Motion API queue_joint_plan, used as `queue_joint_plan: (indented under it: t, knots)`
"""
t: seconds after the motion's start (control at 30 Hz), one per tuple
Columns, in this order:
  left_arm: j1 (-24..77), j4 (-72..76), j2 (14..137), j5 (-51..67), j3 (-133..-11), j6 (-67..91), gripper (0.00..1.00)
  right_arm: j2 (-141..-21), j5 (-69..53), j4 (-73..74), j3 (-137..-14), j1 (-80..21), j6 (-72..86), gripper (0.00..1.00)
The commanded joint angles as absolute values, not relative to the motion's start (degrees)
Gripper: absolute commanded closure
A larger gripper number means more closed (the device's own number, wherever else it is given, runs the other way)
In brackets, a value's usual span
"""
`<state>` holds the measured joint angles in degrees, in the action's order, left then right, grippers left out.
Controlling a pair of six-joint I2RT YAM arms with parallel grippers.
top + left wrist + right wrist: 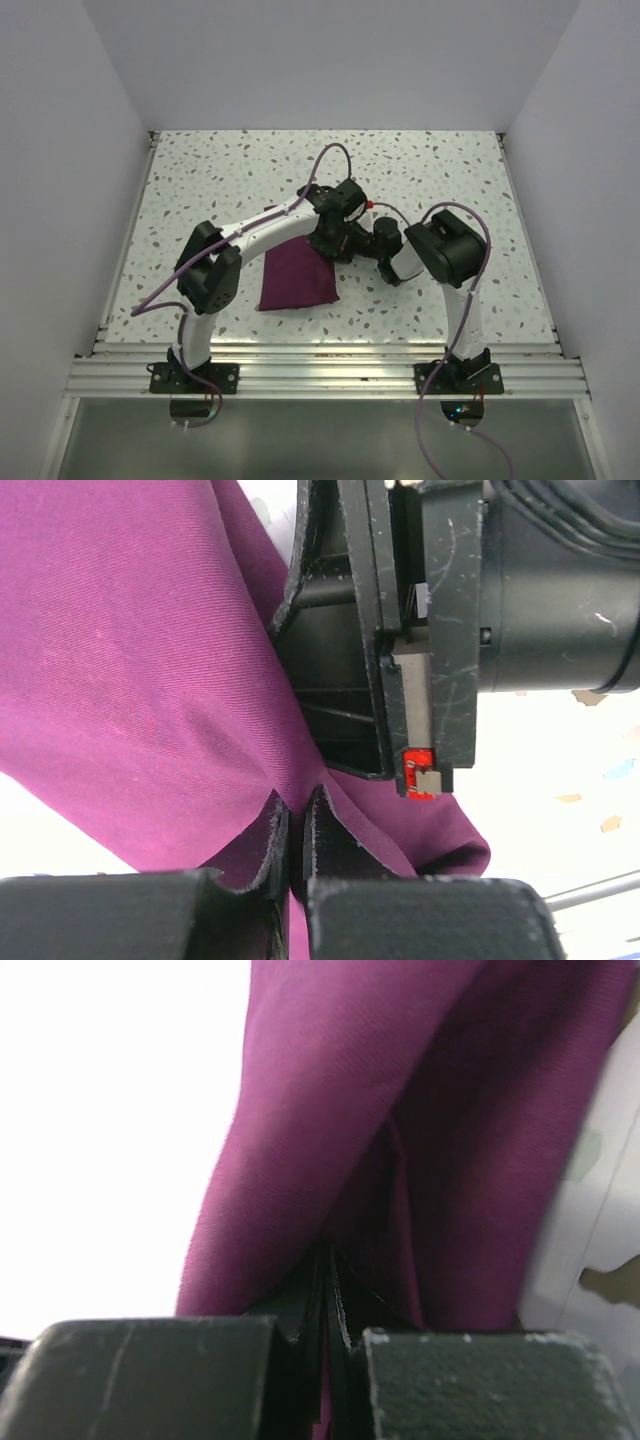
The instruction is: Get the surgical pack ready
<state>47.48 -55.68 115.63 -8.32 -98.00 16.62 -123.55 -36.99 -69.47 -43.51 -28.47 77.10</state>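
Folded maroon-purple cloth (295, 280), fine twill weave, softly creased; left end effector (297, 825) and right end effector (328, 1280) both pinch it

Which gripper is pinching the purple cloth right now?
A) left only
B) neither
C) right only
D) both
D: in the left wrist view the left gripper is shut on a fold of the cloth, and in the right wrist view the right gripper is shut on cloth too.
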Motion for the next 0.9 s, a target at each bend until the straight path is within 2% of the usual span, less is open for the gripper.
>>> queue_joint_plan:
  t: [0.0, 0.3, 0.53, 0.7, 0.87]
  knots:
    - [48.0, -50.1, 112.7, -5.4, -97.9, 15.2, 1.0, -118.0, -42.1, -73.7, -42.7, -29.0, 74.4, 1.0]
    - [48.0, -49.5, 112.4, -3.6, -98.2, 15.2, 1.0, -121.3, -45.1, -73.3, -46.8, -30.0, 75.1, 1.0]
    - [48.2, -49.4, 113.1, -2.4, -98.9, 15.6, 1.0, -127.4, -40.0, -79.4, -49.3, -31.9, 80.5, 1.0]
    - [48.2, -49.7, 113.1, -2.5, -97.7, 16.2, 1.0, -125.7, -39.4, -72.3, -47.3, -30.6, 75.5, 1.0]
    - [48.1, -48.5, 111.8, -2.4, -94.5, 17.0, 1.0, -120.0, -41.8, -70.1, -40.7, -23.8, 74.9, 1.0]
